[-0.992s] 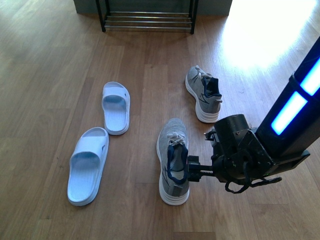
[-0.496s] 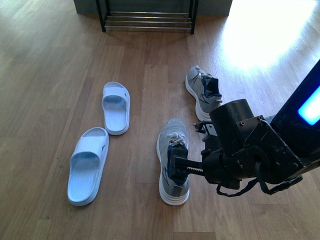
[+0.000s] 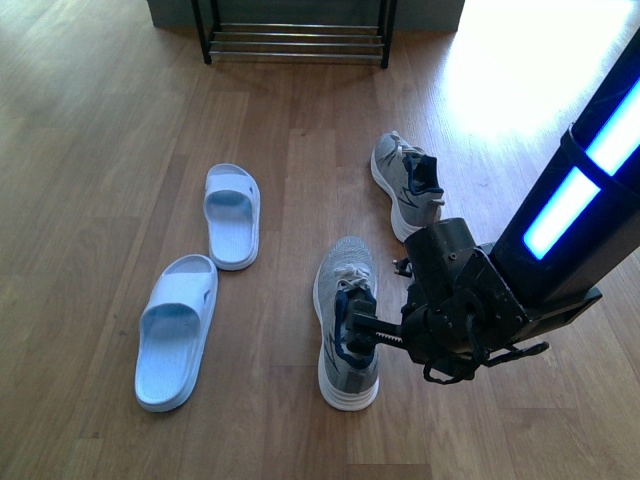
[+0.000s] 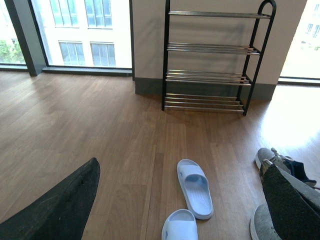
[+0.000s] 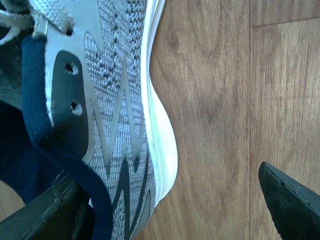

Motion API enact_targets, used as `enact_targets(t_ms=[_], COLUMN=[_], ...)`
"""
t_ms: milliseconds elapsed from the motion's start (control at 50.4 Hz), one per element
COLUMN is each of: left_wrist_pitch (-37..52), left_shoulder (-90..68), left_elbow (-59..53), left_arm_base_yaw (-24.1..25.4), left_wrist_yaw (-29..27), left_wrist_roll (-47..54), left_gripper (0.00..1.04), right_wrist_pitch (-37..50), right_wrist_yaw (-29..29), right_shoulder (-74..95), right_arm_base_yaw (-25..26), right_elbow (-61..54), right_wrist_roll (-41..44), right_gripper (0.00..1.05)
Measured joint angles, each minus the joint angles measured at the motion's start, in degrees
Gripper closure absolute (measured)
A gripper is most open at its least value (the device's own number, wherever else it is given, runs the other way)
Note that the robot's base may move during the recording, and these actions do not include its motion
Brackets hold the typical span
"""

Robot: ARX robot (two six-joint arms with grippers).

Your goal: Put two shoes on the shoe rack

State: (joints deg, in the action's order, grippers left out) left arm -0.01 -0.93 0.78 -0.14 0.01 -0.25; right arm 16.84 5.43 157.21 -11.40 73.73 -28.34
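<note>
Indoors | sunlit wood floor (image 3: pixel 110 100) | shoe rack (image 4: pixel 215 48) against wall (image 4: pixel 149 40) | right gripper (image 3: pixel 352 330) spread astride sneaker (image 3: pixel 346 265) | left gripper (image 4: pixel 178 164) wide

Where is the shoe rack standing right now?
In the front view the shoe rack stands at the far edge of the wooden floor, straight ahead, beyond the farther grey sneaker and the farther blue slide.

Two grey sneakers (image 3: pixel 348 265) (image 3: pixel 398 180), two blue slides (image 3: pixel 232 215) (image 3: pixel 177 330), one rack (image 4: pixel 205 48)

Wood floor (image 3: pixel 120 120), big windows (image 4: pixel 95 30), pale wall (image 4: pixel 147 40), bright sun patch (image 3: pixel 520 70).
</note>
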Motion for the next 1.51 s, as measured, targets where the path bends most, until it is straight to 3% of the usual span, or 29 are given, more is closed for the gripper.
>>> enact_targets(t_ms=[456, 675, 1012, 1350, 1508], left_wrist_pitch=[0.0, 0.0, 0.0, 0.0, 0.0], left_shoulder=[0.0, 0.0, 0.0, 0.0, 0.0], left_elbow=[0.0, 0.0, 0.0, 0.0, 0.0], left_arm_base_yaw=[0.0, 0.0, 0.0, 0.0, 0.0], left_wrist_yaw=[0.0, 0.0, 0.0, 0.0, 0.0], left_wrist_roll=[0.0, 0.0, 0.0, 0.0, 0.0], left_gripper=[0.09, 0.09, 0.09, 0.09, 0.09], right_wrist_pitch=[0.2, 2.08, 8.52, 15.82, 17.42], right_wrist_yaw=[2.51, 2.8, 5.55, 6.95, 7.5], right_shoulder=[5.11, 5.31, 4.07, 0.13, -9.9], right_arm_base_yaw=[0.04, 0.04, 0.46, 1.09, 4.28], right_elbow=[4.66, 4.57, -0.15, -11.02, -19.43], right_wrist_roll=[4.09, 4.66, 5.73, 6.36, 9.29], right_gripper=[0.12, 0.43, 1.03, 1.04, 1.04])
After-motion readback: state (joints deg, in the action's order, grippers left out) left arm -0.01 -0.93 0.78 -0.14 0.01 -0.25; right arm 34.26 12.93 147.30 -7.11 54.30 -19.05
